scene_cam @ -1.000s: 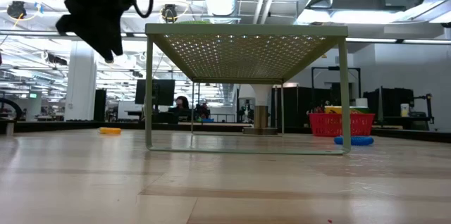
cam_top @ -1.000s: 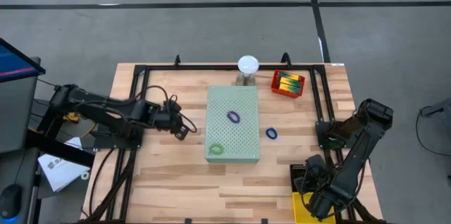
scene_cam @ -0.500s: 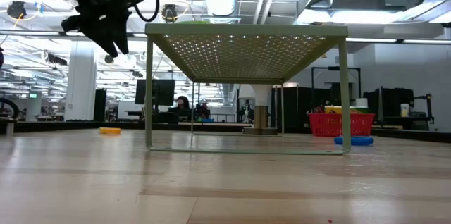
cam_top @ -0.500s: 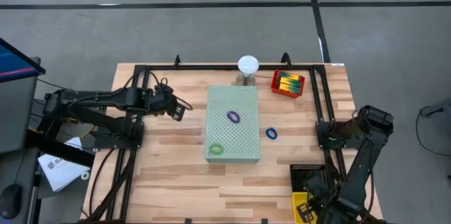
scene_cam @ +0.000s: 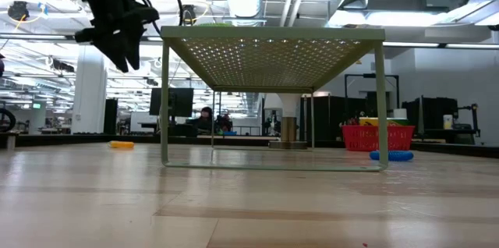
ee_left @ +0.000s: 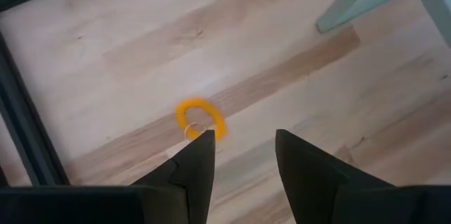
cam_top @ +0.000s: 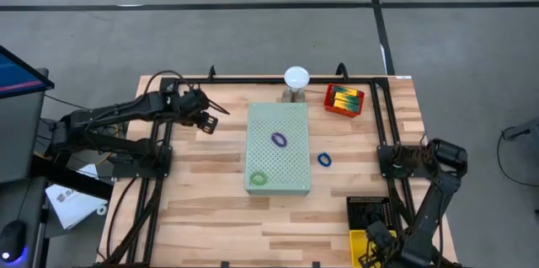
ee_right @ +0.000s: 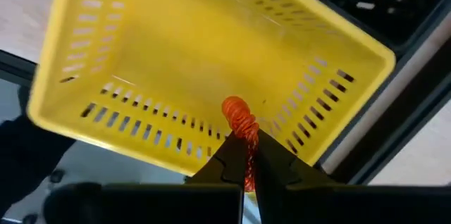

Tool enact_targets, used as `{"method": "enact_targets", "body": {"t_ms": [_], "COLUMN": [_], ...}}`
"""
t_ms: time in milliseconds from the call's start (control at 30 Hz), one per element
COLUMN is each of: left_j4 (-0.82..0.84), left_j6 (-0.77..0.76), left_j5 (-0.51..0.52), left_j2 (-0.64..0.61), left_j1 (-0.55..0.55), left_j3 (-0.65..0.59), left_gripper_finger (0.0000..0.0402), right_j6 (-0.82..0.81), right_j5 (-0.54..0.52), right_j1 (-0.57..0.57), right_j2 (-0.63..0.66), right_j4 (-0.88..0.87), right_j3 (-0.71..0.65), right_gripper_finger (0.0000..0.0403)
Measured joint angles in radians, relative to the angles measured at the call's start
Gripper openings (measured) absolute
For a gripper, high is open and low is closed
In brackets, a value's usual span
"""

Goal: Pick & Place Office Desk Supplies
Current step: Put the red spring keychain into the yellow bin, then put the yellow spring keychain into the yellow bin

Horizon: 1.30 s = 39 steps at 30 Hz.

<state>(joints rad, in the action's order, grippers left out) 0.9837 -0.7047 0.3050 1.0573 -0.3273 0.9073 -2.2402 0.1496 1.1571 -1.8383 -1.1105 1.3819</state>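
Observation:
My left gripper [cam_top: 207, 121] [ee_left: 243, 143] hangs open above the table's left far part, well off the surface in the low view [scene_cam: 123, 54]. An orange band loop [ee_left: 200, 119] lies flat on the wood just beyond its fingertips, seen too in the low view [scene_cam: 121, 145]. My right gripper [cam_top: 370, 238] [ee_right: 248, 155] is at the near right corner over a yellow basket [ee_right: 176, 55], shut on an orange coiled band [ee_right: 239, 120]. A purple loop [cam_top: 279, 140] and a green loop [cam_top: 258, 179] lie on the pale-green board [cam_top: 290, 125]. A blue loop [cam_top: 324, 159] lies on the table. My right gripper pinches the orange coiled band between its two fingers, which are on the band's lower part [ee_right: 246, 143]. The band's free end [ee_right: 232, 106] sticks out past the fingertips. It is lifted clear, above the inside of the yellow basket.
A red basket [cam_top: 344, 99] with yellow-green boxes stands at the far right, beside the white dome [cam_top: 296, 77]. A black basket [cam_top: 370, 209] sits next to the yellow one [cam_top: 357, 247]. Black frame rails [cam_top: 160, 133] run along both table sides.
My left gripper has moved toward the table's far edge, staying high and open. My right arm has drawn toward the near edge, carrying its gripper from beside the black basket to over the yellow basket.

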Motion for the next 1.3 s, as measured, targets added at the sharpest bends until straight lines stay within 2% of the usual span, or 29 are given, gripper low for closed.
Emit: {"method": "enact_targets", "body": {"t_ms": [233, 633, 800, 933, 1100, 1300], "left_j4": [-0.007, -0.097, -0.102, -0.102, -0.103, -0.12], "left_j6": [0.022, 0.072, 0.101, 0.131, 0.151, 0.176], "left_j5": [-0.037, -0.06, -0.06, -0.061, -0.095, -0.093], "left_j2": [0.024, 0.192, 0.246, 0.268, 0.299, 0.35], "left_j1": [-0.036, -0.021, -0.03, -0.052, -0.091, -0.121], "left_j3": [0.0, 0.0, 0.0, 0.0, 0.0, 0.0], "left_gripper_finger": [0.0144, 0.0144, 0.0144, 0.0145, 0.0169, 0.0215], "right_j6": [0.004, 0.024, 0.026, 0.031, 0.034, 0.04], "right_j5": [0.014, -0.013, -0.018, -0.033, -0.043, -0.083], "right_j1": [0.031, 0.034, 0.033, 0.033, 0.033, 0.023], "right_j2": [-0.032, -0.034, -0.033, -0.032, -0.028, -0.029], "right_j4": [0.014, -0.016, -0.029, -0.113, -0.246, -0.303], "right_j3": [0.0, 0.0, 0.003, 0.042, 0.119, 0.192], "right_gripper_finger": [0.0012, 0.008, 0.0122, 0.0156, 0.0185, 0.02]}}
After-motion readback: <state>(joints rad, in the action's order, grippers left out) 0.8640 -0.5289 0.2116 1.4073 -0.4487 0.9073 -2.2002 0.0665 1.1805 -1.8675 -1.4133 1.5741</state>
